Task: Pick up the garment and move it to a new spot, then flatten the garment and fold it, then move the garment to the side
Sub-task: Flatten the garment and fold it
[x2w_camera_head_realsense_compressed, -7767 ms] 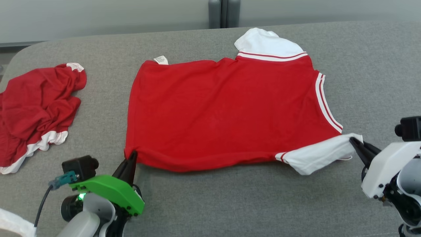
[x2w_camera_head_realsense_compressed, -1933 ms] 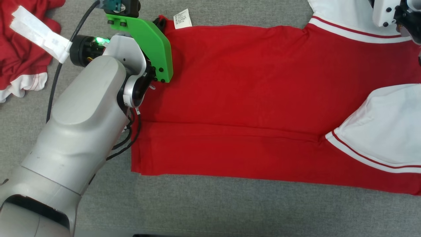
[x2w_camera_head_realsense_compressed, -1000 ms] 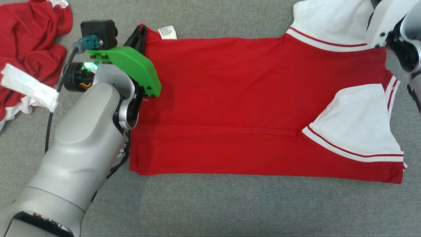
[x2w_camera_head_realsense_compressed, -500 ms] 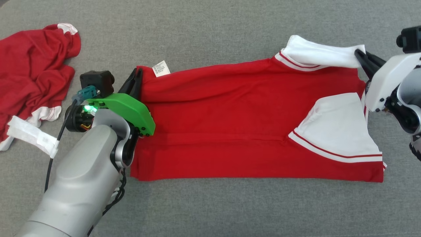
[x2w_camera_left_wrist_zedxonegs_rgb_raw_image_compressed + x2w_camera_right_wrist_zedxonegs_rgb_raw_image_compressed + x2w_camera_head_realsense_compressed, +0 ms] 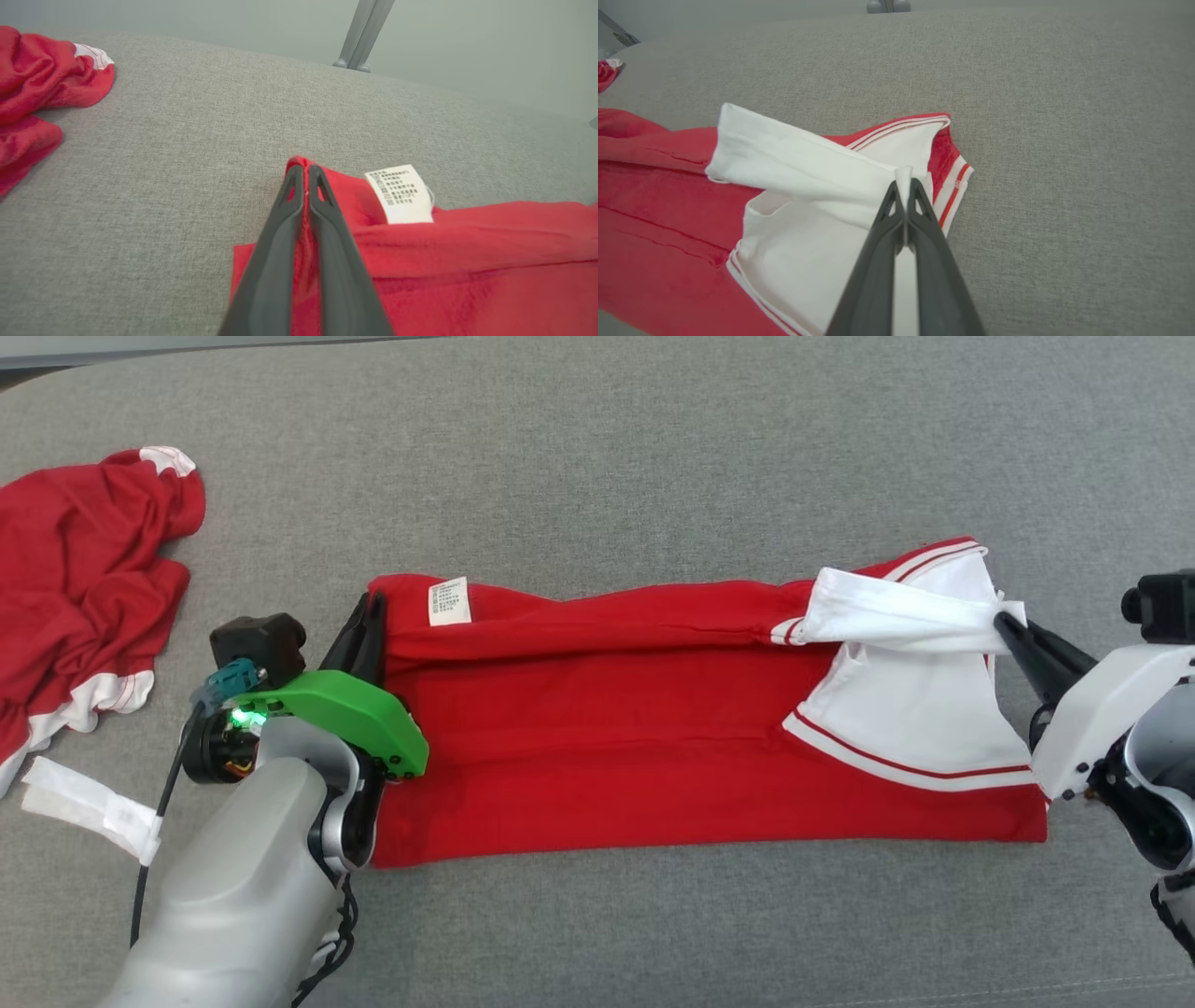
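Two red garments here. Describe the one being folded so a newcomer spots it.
Middle of the grey padded surface: the shirt lies as a long red band with white sleeves, its ends pinched by the left claw and right claw. Unlike the crumpled red garment at far left, it shows a white care label.

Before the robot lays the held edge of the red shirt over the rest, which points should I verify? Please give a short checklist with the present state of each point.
1. The left gripper is shut on the red corner of the garment, beside the label: ok.
2. The right gripper is shut on the white sleeve: ok.
3. The near edge of the garment lies flat on the grey surface: ok.
4. The held sleeve is smooth: not ok, it is bunched into a roll.
5. The crumpled red garment lies apart from the folding area: ok.
6. How many layers each gripper pinches: cannot tell.
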Controlling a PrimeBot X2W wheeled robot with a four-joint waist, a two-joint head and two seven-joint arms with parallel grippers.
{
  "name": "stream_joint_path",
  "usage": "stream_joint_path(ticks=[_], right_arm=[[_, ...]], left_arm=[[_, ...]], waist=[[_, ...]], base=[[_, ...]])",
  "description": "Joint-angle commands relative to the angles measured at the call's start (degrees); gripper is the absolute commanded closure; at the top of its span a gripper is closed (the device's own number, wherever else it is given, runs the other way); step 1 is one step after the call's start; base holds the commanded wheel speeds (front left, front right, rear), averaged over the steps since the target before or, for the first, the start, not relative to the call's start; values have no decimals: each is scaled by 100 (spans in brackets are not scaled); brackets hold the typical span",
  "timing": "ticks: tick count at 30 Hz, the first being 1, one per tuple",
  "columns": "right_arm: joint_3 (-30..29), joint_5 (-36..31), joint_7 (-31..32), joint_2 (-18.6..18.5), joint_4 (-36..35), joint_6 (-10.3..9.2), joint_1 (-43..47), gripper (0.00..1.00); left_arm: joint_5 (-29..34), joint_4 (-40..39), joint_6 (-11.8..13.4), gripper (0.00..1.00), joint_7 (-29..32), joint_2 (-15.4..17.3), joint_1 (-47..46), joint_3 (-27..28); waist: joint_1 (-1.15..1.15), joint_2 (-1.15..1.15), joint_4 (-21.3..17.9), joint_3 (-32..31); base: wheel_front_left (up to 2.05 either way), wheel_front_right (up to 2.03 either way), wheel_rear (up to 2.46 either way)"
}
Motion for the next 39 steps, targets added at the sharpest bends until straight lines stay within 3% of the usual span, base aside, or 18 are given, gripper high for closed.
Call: stream_joint_path(ticks=[1,11,12,13,14,24,30,39], right_arm=[[-123,-111,55,84,-144,-10,187,100],[-731,-525,564,690,-720,-10,1088,100],[-750,-570,629,734,-737,-10,1136,81],[-772,-640,718,774,-741,-10,1207,53],[-794,-700,768,795,-757,-10,1238,0],[-1146,-1126,852,1081,-991,-10,1406,0],[-1401,-1248,898,1244,-1083,-10,1361,0],[-1663,-1380,1181,1438,-538,-10,1027,0]], left_arm=[[-24,-22,58,100,-40,26,165,67],[-159,-57,186,100,-81,-119,530,252],[-170,-51,191,68,-81,-129,555,262],[-184,-48,198,33,-84,-137,586,278],[-194,-50,209,0,-86,-145,615,290],[-201,-401,154,0,-100,-168,1126,560],[836,-1671,-150,0,-98,-219,1734,1752],[2598,-2747,-960,0,-99,-639,2625,3221]], waist=[[0,0,-27,-24],[0,0,32,-90],[0,0,32,-100],[0,0,30,-115],[0,0,29,-128],[0,0,63,-396],[0,0,157,-595],[0,0,242,-760]], base=[[0,0,0],[0,0,0],[0,0,0],[0,0,0],[0,0,0],[0,0,0],[0,0,0],[0,0,0]])
